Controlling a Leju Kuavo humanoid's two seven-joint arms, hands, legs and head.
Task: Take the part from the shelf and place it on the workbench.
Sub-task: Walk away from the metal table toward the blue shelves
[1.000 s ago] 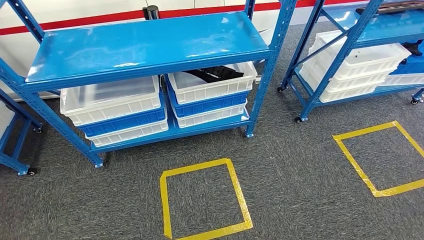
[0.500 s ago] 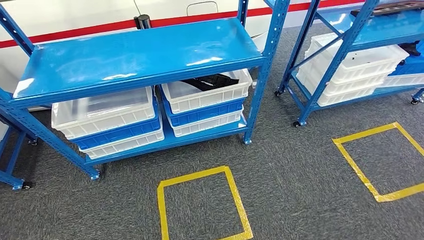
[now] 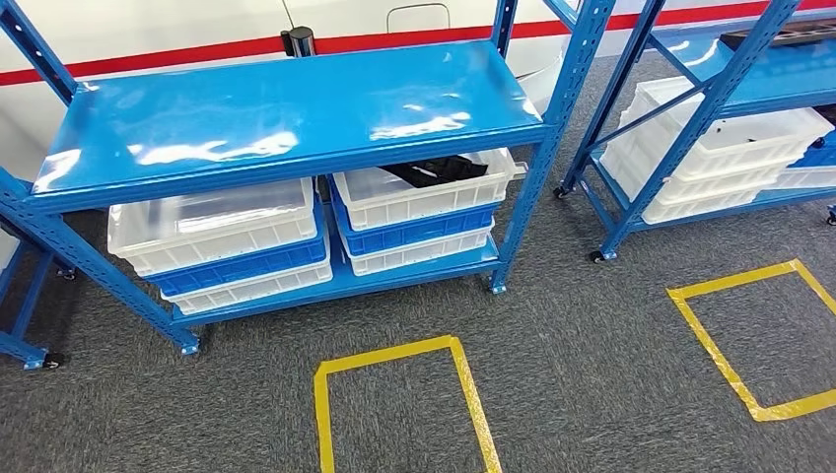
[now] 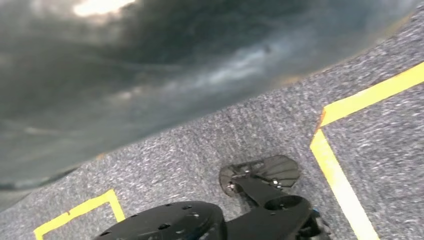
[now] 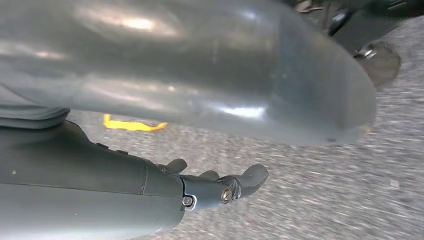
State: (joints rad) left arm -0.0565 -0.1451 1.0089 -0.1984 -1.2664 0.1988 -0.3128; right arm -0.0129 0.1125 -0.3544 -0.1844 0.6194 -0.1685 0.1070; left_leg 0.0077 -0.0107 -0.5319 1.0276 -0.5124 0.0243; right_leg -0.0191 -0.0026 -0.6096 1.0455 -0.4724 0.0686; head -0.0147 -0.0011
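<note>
Right hand [image 5: 210, 187]: in the right wrist view it hangs above the grey carpet, dark fingers [image 5: 250, 178] lightly curled and apart, holding nothing.
Left hand: the left wrist view looks down at the carpet and yellow tape; whether this hand is released or clenched I cannot tell.
Landmark: the blue shelf unit [image 3: 296, 118] in the head view, standing on castors on the carpet, its top board bare and glossy.
Part [image 3: 434, 170]: a black piece lying in the top white bin [image 3: 419, 194] on the right side of the shelf unit's lower level, partly hidden under the top board.
Bin stack, right: the white bin sits on a blue bin [image 3: 414, 231], which sits on another white one.
Bin stack, left: beside it on the same level, a white bin [image 3: 212, 222] tops a blue one and a further white one.
Floor mark: a yellow tape square [image 3: 399, 404] lies on the carpet just in front of the shelf unit.
Second rack [image 3: 710, 99]: to the right of the shelf unit, holding stacked white bins [image 3: 730, 148].
Second floor mark [image 3: 764, 335]: another yellow tape square in front of that rack.
Wall: behind the shelf unit, white with a red stripe [image 3: 187, 54].
</note>
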